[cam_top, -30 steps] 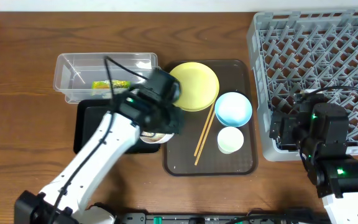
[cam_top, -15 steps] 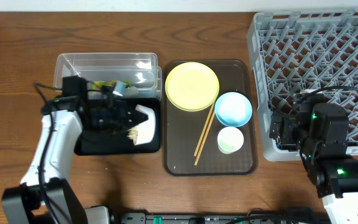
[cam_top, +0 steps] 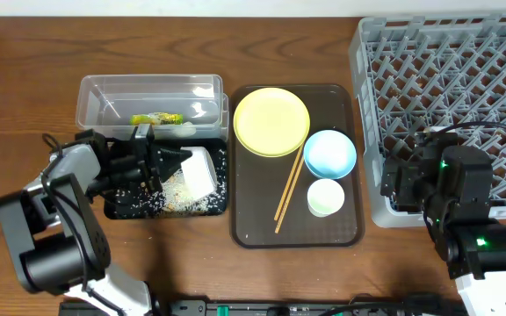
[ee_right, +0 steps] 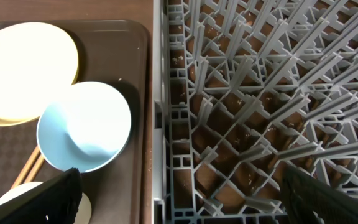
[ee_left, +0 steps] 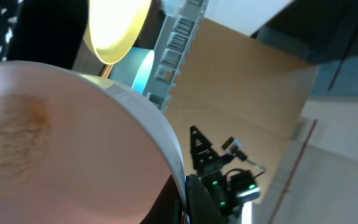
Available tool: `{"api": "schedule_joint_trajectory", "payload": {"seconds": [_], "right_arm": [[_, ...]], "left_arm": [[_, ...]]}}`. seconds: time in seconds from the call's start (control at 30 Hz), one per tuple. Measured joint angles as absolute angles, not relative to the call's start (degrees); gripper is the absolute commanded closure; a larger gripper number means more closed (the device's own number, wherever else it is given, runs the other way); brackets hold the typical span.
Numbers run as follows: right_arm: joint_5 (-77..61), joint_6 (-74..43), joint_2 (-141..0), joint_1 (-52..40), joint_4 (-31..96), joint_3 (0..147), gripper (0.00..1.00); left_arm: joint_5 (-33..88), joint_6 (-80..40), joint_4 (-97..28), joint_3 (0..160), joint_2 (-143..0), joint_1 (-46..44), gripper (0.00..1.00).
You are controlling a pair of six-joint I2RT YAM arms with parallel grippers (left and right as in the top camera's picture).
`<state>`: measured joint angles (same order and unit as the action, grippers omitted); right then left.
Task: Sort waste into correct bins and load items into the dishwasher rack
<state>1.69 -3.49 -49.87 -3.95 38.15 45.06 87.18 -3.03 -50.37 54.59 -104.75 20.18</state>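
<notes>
My left gripper (cam_top: pixel 169 162) is shut on the rim of the white bowl (cam_top: pixel 198 168), which lies tipped on its side over the black tray-bin (cam_top: pixel 117 209). White rice scraps (cam_top: pixel 178 189) lie scattered in that bin. The bowl fills the left wrist view (ee_left: pixel 55 143), with my finger (ee_left: pixel 185 199) on its rim. The green-yellow wrapper (cam_top: pixel 156 118) lies in the clear tub (cam_top: pixel 95 96). The yellow plate (cam_top: pixel 271 121), light blue bowl (cam_top: pixel 329 152), pale cup (cam_top: pixel 325 197) and chopsticks (cam_top: pixel 288 186) sit on the brown tray (cam_top: pixel 253 233). My right gripper (ee_right: pixel 179 193) is open over the front left corner of the grey rack (cam_top: pixel 446 70).
The black bin sits directly in front of the clear tub, left of the brown tray. The rack stands just right of the tray, with its wall close to the blue bowl (ee_right: pixel 86 124).
My left arm swung left from the tray to the black bin with the white bowl and tipped it. Rice now lies spread in the bin. The right arm has not moved.
</notes>
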Motion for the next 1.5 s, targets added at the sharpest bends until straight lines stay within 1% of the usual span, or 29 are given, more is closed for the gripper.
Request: {"api": "schedule_joint_trajectory", "payload": {"seconds": [0.23, 0.53, 0.83, 1.0, 1.13, 1.33, 1.5], "right_arm": [[1.69, -3.49, -49.87, -3.95, 38.17, 45.06, 0.01], [1.69, -3.49, -49.87, -3.95, 38.22, 45.06, 0.01], [1.69, -3.49, -49.87, -3.95, 38.37, 45.06, 0.01], [1.69, -3.49, -49.87, -3.95, 38.44, 45.06, 0.01], [1.69, -3.49, -49.87, -3.95, 38.44, 45.06, 0.01], [1.69, -3.49, -49.87, -3.95, 38.48, 45.06, 0.01], [1.69, -3.49, -49.87, -3.95, 38.5, 45.06, 0.01]], "left_arm": [[88.33, -7.66, -50.39, 54.57, -105.12, 20.21, 0.94], [88.58, -10.13, -50.7, 54.57, -105.12, 20.21, 0.94], [88.62, -15.86, -54.89, 54.54, -105.12, 20.21, 0.94], [88.62, -17.8, -54.85, 54.54, -105.12, 20.21, 0.94], [88.62, -14.98, -51.99, 54.52, -105.12, 20.21, 0.94], [87.94, -7.25, -52.73, 54.52, -105.06, 20.18, 0.94], [80.16, -2.92, -55.27, 54.35, -100.03, 17.54, 0.94]]}}
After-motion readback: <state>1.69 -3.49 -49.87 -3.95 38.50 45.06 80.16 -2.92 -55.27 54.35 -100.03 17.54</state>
